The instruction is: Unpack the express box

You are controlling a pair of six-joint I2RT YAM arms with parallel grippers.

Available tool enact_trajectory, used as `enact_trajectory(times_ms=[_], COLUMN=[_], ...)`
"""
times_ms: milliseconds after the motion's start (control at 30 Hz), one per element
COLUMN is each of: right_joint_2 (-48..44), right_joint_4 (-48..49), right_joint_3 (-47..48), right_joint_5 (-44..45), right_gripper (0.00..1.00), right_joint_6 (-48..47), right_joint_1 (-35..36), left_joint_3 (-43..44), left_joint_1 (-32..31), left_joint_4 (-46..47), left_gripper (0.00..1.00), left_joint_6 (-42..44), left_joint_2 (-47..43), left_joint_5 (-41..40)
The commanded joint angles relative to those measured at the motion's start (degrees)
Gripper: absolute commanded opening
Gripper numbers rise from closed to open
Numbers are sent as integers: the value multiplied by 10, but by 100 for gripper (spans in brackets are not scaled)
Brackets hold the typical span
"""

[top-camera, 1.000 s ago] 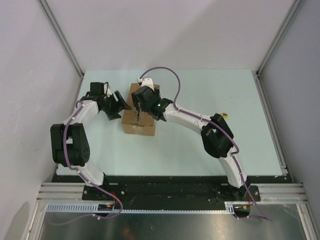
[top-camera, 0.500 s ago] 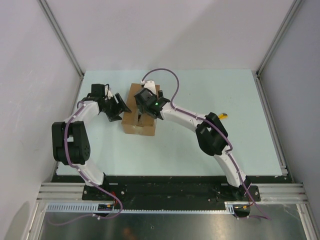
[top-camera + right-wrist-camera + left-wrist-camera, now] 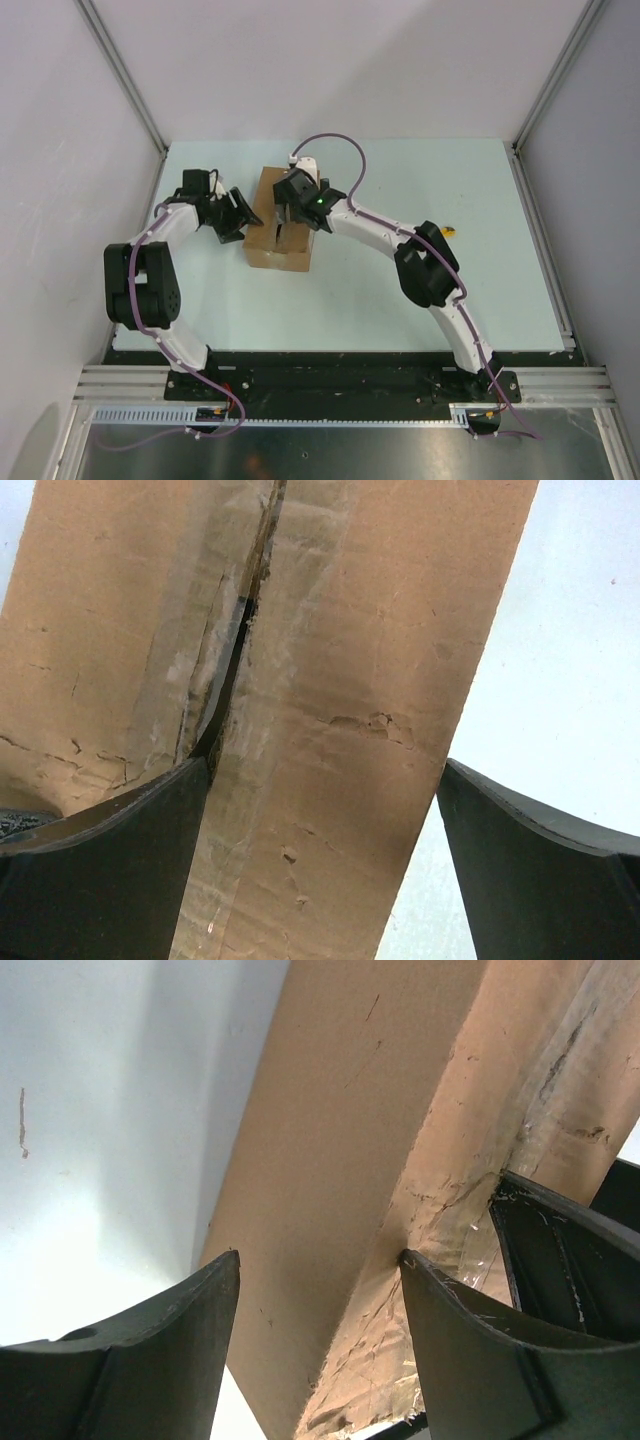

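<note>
Shift since earlier: the right arm has moved a little farther across the carton top and spread its jaws, while the left jaws have drawn in slightly.
Tabletop point(image 3: 412, 319): pale green, carrying the carton left of centre between the two arms.
Express box point(image 3: 270, 242): upright and flaps down, with old clear tape point(image 3: 540, 1130) wrinkled over the top.
Right end effector point(image 3: 325, 780): released, jaws wide. One finger sits at the centre seam point(image 3: 245, 610) and the other hangs past the carton's outer edge, clear of the cardboard.
Left end effector point(image 3: 318, 1258): jaws apart, straddling the carton's upper left edge, one finger beside the side wall and one on the taped top. No firm pinch shows.
Seam: already parted into a dark slit, so the tape looks cut or torn there.
Step in hand: probably getting a purchase on the right flap while the left side steadies the carton.
Next move: the seam-side finger needs to work under the flap lip and then lift outward, with the left holding the carton from sliding.
</note>
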Motion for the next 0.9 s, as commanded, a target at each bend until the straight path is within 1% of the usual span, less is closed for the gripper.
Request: enact_trajectory(times_ms=[0,167,233,267,300,333,367,400,433,500,567,600,633,667,767,867], right_joint_2=[26,32,36,40,44,48,46,44,37,27,11,5,-6,-10,-19,-25], right_joint_4=[-13,-27,-44,-55,-67,-91,-100,-105,-106,-103,-99,-85,-77,-68,-39,-31], right_joint_3=[25,33,41,49,70,79,87,91,93,94,96,95,93,91,93,96], right_joint_5=[-4,-4,3,13,23,37,75,93,126,151,197,212,246,257,281,294], right_gripper=[98,98,96,95,90,90,90,88,88,88,88,88,88,89,90,91], right_joint_6=[23,44,65,72,75,81,80,74,62,44,13,-2,-17,-46,-86,-97], right_joint_1=[-6,-7,-9,-9,-8,-6,-4,2,4,13,21,25,34,39,49,54], left_joint_3=[-14,-16,-17,-19,-21,-25,-28,-32,-35,-40,-43,-45,-47,-47,-50,-51], left_joint_1=[-1,-1,-1,-1,-1,0,1,1,1,2,2,2,3,3,4,4], left_joint_4=[-15,-15,-15,-15,-15,-15,-15,-14,-14,-15,-15,-15,-15,-13,-14,-13], left_gripper=[70,70,69,69,69,68,69,69,69,69,68,68,68,68,68,68], left_joint_6=[14,10,1,-3,-9,-24,-32,-38,-52,-65,-80,-86,-95,-99,-111,-120], left_joint_2=[18,24,25,26,26,25,25,24,23,22,22,22,22,22,24,21], left_joint_5=[-4,-1,-1,-1,-3,-3,-3,-4,-7,-13,-18,-24,-28,-30,-37,-46])
